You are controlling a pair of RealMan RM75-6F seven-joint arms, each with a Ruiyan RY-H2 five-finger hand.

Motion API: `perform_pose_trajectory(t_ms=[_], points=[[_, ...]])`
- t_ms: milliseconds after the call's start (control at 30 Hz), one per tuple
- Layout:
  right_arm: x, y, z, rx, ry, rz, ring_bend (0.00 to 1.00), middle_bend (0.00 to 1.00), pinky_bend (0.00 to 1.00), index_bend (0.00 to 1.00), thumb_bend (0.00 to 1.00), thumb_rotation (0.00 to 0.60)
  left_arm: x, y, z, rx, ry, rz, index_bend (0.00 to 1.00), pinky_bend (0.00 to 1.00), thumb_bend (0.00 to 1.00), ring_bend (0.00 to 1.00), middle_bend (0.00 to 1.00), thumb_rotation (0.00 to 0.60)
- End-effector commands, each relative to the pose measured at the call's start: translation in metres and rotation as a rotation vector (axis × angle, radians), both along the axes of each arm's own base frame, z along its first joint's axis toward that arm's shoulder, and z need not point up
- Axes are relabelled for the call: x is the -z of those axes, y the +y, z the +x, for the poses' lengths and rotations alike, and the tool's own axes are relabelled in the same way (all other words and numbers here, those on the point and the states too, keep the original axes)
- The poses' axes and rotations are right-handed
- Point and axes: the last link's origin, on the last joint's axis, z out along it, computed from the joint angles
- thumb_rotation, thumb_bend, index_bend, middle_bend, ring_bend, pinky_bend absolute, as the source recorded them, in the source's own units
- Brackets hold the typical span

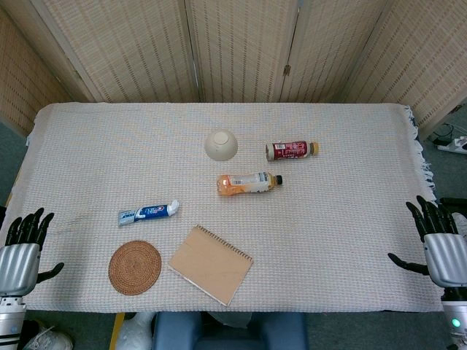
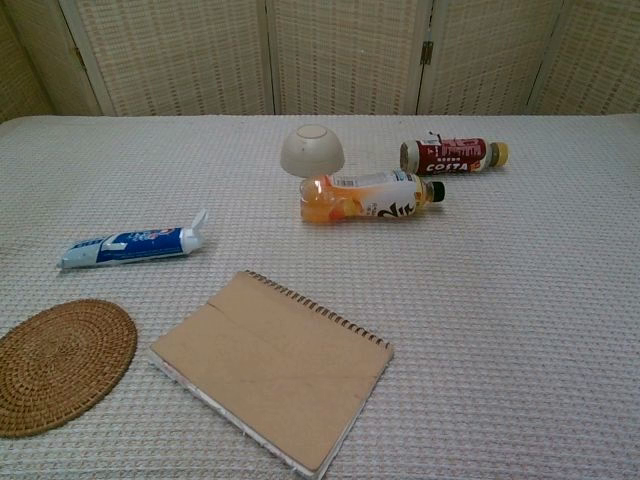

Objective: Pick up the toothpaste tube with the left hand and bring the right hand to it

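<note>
In the head view the left hand (image 1: 24, 248) and its arm run off the bottom left corner, and the right hand (image 1: 438, 244) is cut by the right edge. The chest view shows neither hand. There the woven coaster (image 2: 60, 365) is clipped by the left edge and the notebook (image 2: 270, 370) loses its near corner at the bottom edge. Print on the toothpaste tube (image 1: 148, 212) is too small to read in either view.

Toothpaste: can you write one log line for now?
toothpaste tube: lying on table, untouched | left hand: open | right hand: open | step: not started
</note>
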Motion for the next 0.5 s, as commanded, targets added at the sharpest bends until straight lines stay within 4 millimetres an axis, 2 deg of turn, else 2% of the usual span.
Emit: perform_pose_trajectory(t_ms=[33, 333, 500], points=[[0.000, 0.001, -0.001, 0.002, -0.002, -0.002, 0.00, 0.00, 0.00, 0.00, 0.18, 0.460, 0.001, 0.001, 0.000, -0.006, 0.005, -0.010, 0.05, 0.00, 0.17, 0.01, 0.00, 0.600], [-0.002, 0.001, 0.000, -0.005, -0.005, -0.013, 0.00, 0.00, 0.00, 0.00, 0.18, 0.470, 0.002, 0.009, 0.007, 0.017, 0.010, -0.021, 0.05, 0.00, 0.17, 0.01, 0.01, 0.600], [-0.006, 0.000, 0.001, -0.006, -0.003, -0.028, 0.00, 0.00, 0.00, 0.00, 0.18, 0.481, -0.002, 0.024, 0.023, 0.082, 0.001, -0.047, 0.08, 0.00, 0.18, 0.02, 0.02, 0.600]])
